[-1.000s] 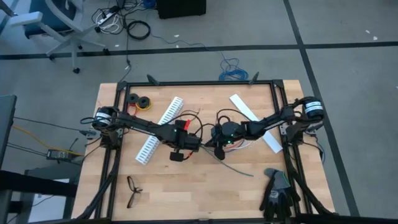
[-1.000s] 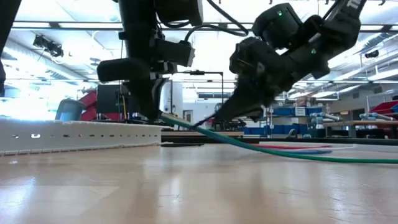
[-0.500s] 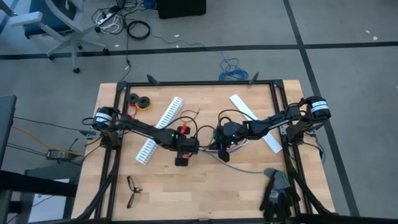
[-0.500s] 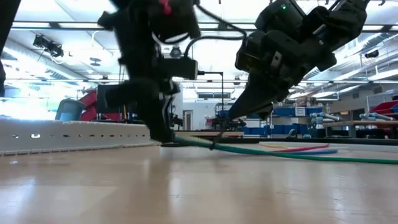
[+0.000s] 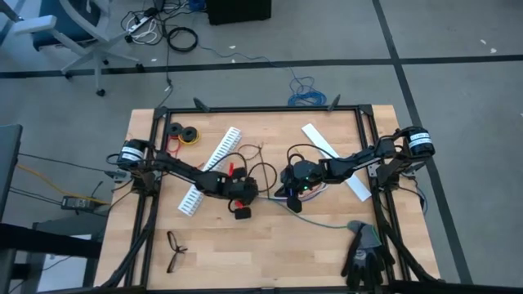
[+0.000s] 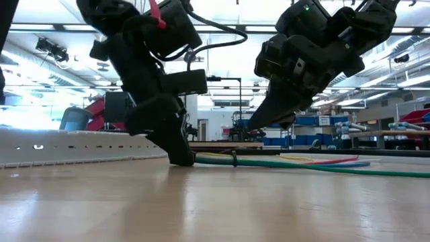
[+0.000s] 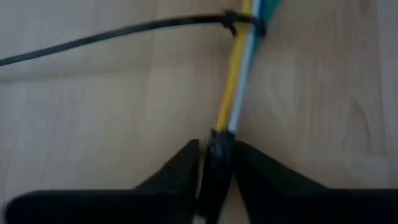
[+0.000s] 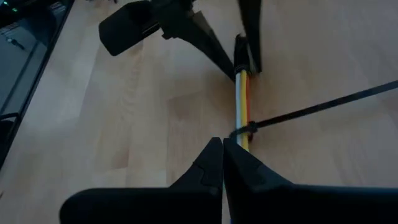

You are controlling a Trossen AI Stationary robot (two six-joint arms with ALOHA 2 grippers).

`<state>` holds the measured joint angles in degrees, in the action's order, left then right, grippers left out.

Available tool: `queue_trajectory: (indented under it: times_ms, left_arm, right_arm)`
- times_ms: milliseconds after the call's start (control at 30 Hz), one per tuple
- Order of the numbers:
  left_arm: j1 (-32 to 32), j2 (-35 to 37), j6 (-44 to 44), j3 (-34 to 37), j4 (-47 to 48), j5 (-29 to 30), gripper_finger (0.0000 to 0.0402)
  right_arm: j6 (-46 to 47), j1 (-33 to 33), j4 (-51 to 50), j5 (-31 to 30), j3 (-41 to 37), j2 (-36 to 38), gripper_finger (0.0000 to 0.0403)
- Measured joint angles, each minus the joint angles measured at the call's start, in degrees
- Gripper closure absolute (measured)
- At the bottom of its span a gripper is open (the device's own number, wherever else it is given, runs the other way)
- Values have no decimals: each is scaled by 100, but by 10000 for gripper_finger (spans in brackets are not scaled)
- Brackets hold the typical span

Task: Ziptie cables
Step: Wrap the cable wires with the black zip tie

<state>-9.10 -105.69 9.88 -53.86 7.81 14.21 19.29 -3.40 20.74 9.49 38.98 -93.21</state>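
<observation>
My left claw [image 7: 216, 163] is opening around the cables [image 7: 235, 93] end mid-tabletop, fingers slightly parted — my right claw [image 8: 222, 163], shut and empty, sits by the cinched ziptie [image 8: 311, 111]

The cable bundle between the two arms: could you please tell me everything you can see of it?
The cable bundle is a handful of thin wires, yellow, white and blue-green by the wrist views, lying flat on the wooden table and pressed side by side. A black ziptie is looped around it, its long tail sticking out sideways. One end sits between the left end effector's fingers. The right end effector, shut, sits over the bundle near the ziptie.
</observation>
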Motion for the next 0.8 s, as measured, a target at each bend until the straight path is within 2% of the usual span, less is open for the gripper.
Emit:
queue_trajectory:
  times_ms: [133, 267, 433, 633, 800]
  left_arm:
    - [9, -9, 255, 128, -343, 12, 208]
    - [9, -17, 380, 134, -416, -8, 169]
    - [2, -2, 259, 148, -808, -144, 159]
    - [-12, 213, 220, 470, -1200, -221, 163]
    - [-29, 691, 529, 1436, -2847, -226, 163]
  right_arm:
    - [17, -9, -278, -39, 2, 0, 389]
    - [46, -15, -808, -206, 2, 0, 381]
    - [141, -75, -1211, -829, -8, -2, 384]
    - [337, -269, -1142, -928, -300, 87, 395]
    - [664, -439, -1049, -1432, -828, 566, 400]
